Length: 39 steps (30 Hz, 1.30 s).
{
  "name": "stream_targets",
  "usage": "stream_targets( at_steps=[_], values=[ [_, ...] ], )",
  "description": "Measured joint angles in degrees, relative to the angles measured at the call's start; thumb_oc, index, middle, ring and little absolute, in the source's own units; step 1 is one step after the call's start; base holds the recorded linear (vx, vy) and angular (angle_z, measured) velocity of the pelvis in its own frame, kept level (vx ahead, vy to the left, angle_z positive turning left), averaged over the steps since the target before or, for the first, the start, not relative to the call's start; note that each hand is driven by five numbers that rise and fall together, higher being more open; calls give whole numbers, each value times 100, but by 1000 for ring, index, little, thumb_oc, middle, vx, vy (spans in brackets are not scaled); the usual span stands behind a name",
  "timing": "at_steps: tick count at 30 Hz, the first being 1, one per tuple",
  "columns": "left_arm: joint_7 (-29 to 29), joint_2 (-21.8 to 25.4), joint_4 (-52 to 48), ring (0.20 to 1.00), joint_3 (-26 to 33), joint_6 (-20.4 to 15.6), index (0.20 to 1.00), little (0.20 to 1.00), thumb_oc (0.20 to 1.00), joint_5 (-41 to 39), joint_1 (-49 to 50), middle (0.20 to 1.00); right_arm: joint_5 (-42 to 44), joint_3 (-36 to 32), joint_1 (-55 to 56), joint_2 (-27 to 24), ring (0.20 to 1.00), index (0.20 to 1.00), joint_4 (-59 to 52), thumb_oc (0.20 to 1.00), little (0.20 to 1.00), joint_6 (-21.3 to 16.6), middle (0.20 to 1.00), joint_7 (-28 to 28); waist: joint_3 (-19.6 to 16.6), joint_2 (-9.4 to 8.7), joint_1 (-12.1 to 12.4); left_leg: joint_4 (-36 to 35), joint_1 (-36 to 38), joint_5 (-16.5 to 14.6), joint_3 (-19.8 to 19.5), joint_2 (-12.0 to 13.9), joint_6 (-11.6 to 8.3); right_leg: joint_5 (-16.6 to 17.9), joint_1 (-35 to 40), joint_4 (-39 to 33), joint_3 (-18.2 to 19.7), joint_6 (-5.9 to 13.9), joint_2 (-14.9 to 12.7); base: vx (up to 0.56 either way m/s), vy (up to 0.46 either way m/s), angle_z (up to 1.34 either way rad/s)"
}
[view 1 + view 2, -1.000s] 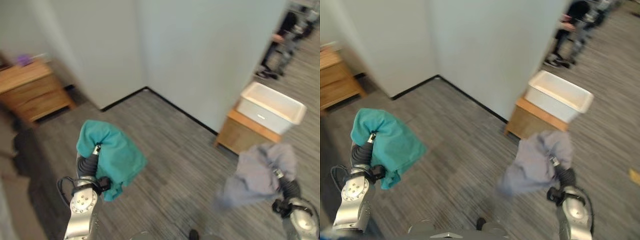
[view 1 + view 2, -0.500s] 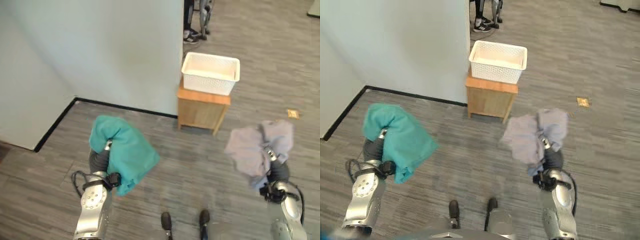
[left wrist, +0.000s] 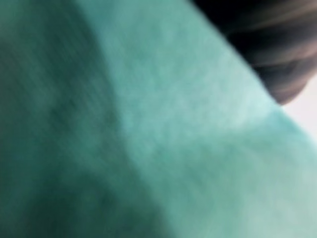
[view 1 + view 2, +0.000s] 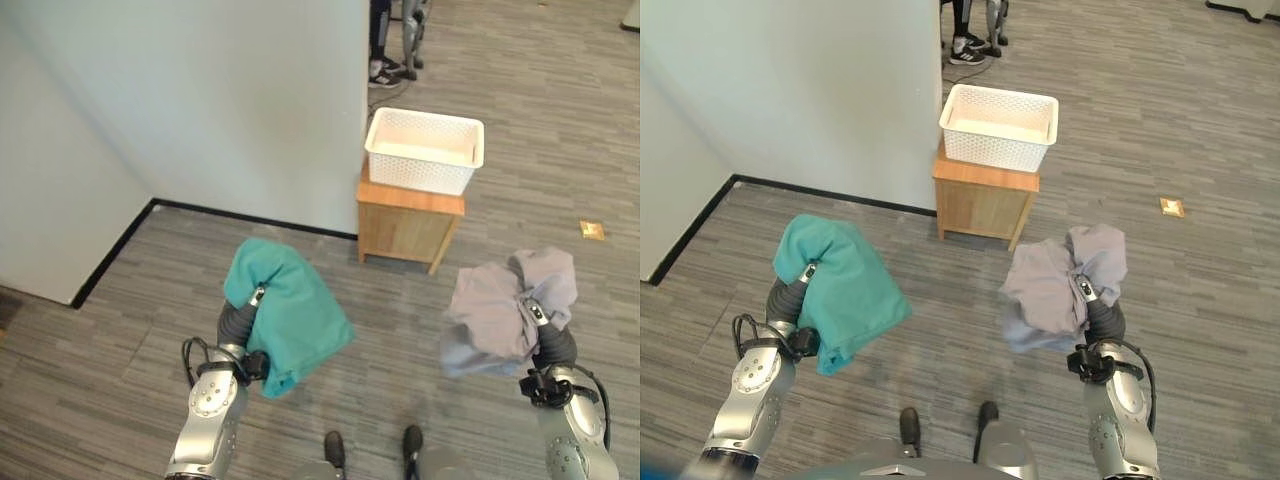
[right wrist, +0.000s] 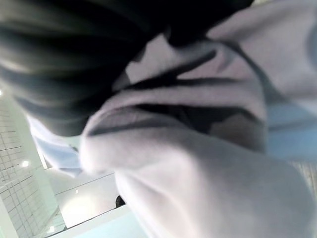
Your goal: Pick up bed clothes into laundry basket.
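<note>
Since 0.5 s ago the view has barely shifted: grey wall (image 4: pixel 200 100) w/ black baseboard, wooden stand (image 4: pixel 408 220) and white laundry basket (image 4: pixel 425 150) on top of it sit about where they were. Biggest change is on the left arm: teal cloth (image 4: pixel 290 310) and left hand (image 4: pixel 243 318) under it have swung in toward the centre, now nearer the stand than before. On the right, grey cloth (image 4: pixel 1060 285) is spread about as wide as before, still over the right hand (image 4: pixel 1095 310), a bit lower.

Pose: both forearms raised upright from the lower corners, each capped by its cloth, well apart from each other, both short of the basket. Teal cloth drapes over left hand and hangs down its inner side; grey cloth is heaped on the right hand. Fingers of both hands are buried in fabric, can't tell if curled or straight.

Striped grey carpet floor (image 4: pixel 480 60). A person's legs (image 4: pixel 385 40) stand behind the wall corner, past the basket. Small tan scrap (image 4: pixel 592 230) on floor to the right.
</note>
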Motion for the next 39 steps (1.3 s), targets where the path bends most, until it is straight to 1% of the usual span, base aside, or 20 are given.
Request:
stream_targets(
  at_steps=[3, 6, 9, 11, 12, 13, 14, 16, 17, 18, 19, 20, 21, 24, 27, 30, 32, 34, 36, 39],
  values=[
    [10, 114, 2, 200, 20, 48, 200, 200, 200, 5, 29, 200, 1, 153, 95, 77, 200, 200, -2, 200, 200, 23, 200, 25, 26, -108, -43, 26, 70, -81, 40, -127, 113, -194, -517, 148, 310, 146, -129, 383, -116, -8],
    [-10, 138, 44, 200, 41, 56, 200, 200, 200, 5, 26, 200, 48, 149, 191, 175, 200, 200, 12, 200, 200, 56, 200, 82, -3, -160, -178, 31, 59, -175, -79, -105, 72, 38, -588, -1667, 316, 51, -283, 404, -173, 21],
    [-4, 120, 270, 200, 46, 53, 200, 200, 200, 17, -53, 200, 50, 138, 214, 191, 200, 200, 82, 200, 200, 76, 200, 76, -59, -240, -218, 33, 150, -324, -177, 6, -113, 403, -577, -2492, 214, 86, -375, 522, -324, 21],
    [-3, 103, 382, 200, 37, 58, 200, 200, 200, 29, -21, 200, 51, 142, 218, 200, 200, 200, 86, 200, 200, 96, 200, 82, -111, -245, -207, 32, 309, -459, -225, 225, -311, 523, -404, -2607, -228, 40, -360, 327, -272, 9],
    [-12, 76, 384, 200, 58, 55, 200, 200, 200, 57, 82, 200, 51, 145, 183, 164, 200, 200, 217, 200, 200, 98, 200, 96, -132, -220, -177, 31, 565, -576, -184, 481, -466, 875, -260, -2520, -534, -50, -247, 356, -370, 5],
    [-15, 59, 383, 200, 85, 57, 200, 200, 200, 57, 174, 200, 50, 199, 49, 101, 200, 200, 397, 200, 200, 103, 200, 76, -168, -118, -161, 278, 632, -690, -169, 788, -611, 938, -139, -2377, -738, -97, 4, 343, -374, -1],
    [-17, 63, 400, 200, 99, 57, 200, 200, 200, 57, 180, 200, 50, 209, -2, 110, 200, 200, 479, 200, 200, 115, 200, 77, -187, -129, -189, 507, 593, -739, -174, 869, -687, 950, -75, -2372, -705, -106, 70, 249, -358, -8],
    [0, 32, 451, 200, 168, 52, 200, 200, 200, 49, 190, 200, 58, 311, -173, 77, 200, 200, 576, 200, 200, 124, 200, 80, -334, -320, -109, 1796, 117, -614, -272, 1130, -731, 971, 117, -2359, -838, -642, 279, 398, -567, -10],
    [-16, -4, 472, 200, 184, 73, 200, 200, 200, -1, 131, 200, 132, 303, -273, 0, 200, 200, 599, 200, 200, 41, 200, 80, -331, -283, -62, 2904, -385, -520, -428, 1299, -803, 714, 192, -2192, -952, -975, 433, 492, -584, -28],
    [-20, -44, 448, 200, 161, 53, 200, 200, 200, -4, -27, 200, 164, 240, -320, -21, 200, 200, 648, 200, 200, 44, 200, 27, -242, -419, 114, 4076, -804, -312, -433, 1427, -748, 770, 388, -2205, -869, -1264, 473, 344, -277, -21],
    [-20, -44, 448, 200, 161, 53, 200, 200, 200, -4, -27, 200, 164, 240, -320, -21, 200, 200, 648, 200, 200, 44, 200, 27, -242, -419, 114, 4076, -804, -312, -433, 1427, -748, 770, 388, -2205, -869, -1264, 473, 353, -273, -12],
    [-48, -102, 407, 200, 113, 74, 200, 200, 200, -5, -65, 200, 165, 170, -282, -43, 200, 200, 545, 200, 200, -21, 200, -81, -167, -538, 207, 5103, -1546, -185, -529, 1332, -708, 519, 895, -2498, -795, -1427, 550, 377, -114, 12],
    [-43, -112, 378, 200, 84, 48, 200, 200, 200, -9, -119, 200, 165, 120, -292, -56, 200, 200, 485, 200, 200, -29, 200, -175, -94, -682, 323, 5047, -1841, -148, -225, 1244, -728, 553, 1135, -2634, -847, -1384, 488, 380, -39, 19],
    [-45, -108, 419, 200, -16, 59, 200, 200, 200, -218, -185, 200, 163, 98, -377, -122, 200, 200, 466, 200, 200, -56, 200, -226, -35, -634, 322, 3765, -2288, 11, 339, 1116, -682, 450, 1594, -3046, -1023, -1348, 616, 442, 18, 15],
    [-85, -132, 409, 200, -93, 57, 200, 200, 200, -216, -198, 200, 143, 131, -331, -199, 200, 200, 441, 200, 200, -32, 200, -225, -66, -447, 380, 2096, -2145, 188, 457, 607, -647, 345, 1953, -3335, -1001, -1267, 820, 432, 49, -5],
    [-113, -163, 400, 200, -95, 64, 200, 200, 200, -210, -142, 200, 37, 131, -176, -257, 200, 200, 275, 200, 200, 64, 200, -197, -132, -301, 459, 1350, -1498, 528, 596, 21, -386, 193, 2320, -3443, -827, -1121, 952, 355, 112, -29],
    [-117, -174, 409, 200, -92, 72, 200, 200, 200, -195, -158, 200, 24, 131, -142, -284, 200, 200, 132, 200, 200, 70, 200, -185, -163, -266, 377, 750, -962, 469, 609, -126, 63, -69, 2473, -3316, -798, -953, 947, 321, 146, -6],
    [-119, -175, 405, 200, -91, 88, 200, 200, 200, -189, -197, 200, -49, 151, -290, -276, 200, 200, 113, 200, 200, 80, 200, -185, -158, -257, 369, 406, -638, 542, 638, -183, 196, -316, 2227, -2564, -729, -678, 846, 146, 88, -3],
    [-118, -120, 408, 200, -97, 120, 200, 200, 200, -166, -255, 200, -307, 175, -453, -335, 200, 200, 68, 200, 200, 135, 200, -181, -133, -200, 381, 169, -316, 497, 517, -163, 260, -775, 1571, -879, -678, -286, 636, 161, 20, 14],
    [-111, 1, 401, 200, -93, 133, 200, 200, 200, -156, -403, 200, -591, 86, -462, -478, 200, 200, -239, 200, 200, 175, 200, -155, -150, -258, 260, 105, -103, 368, 86, -406, 269, -1001, 993, -98, -405, -196, 218, 252, -77, 60]
  ],
)
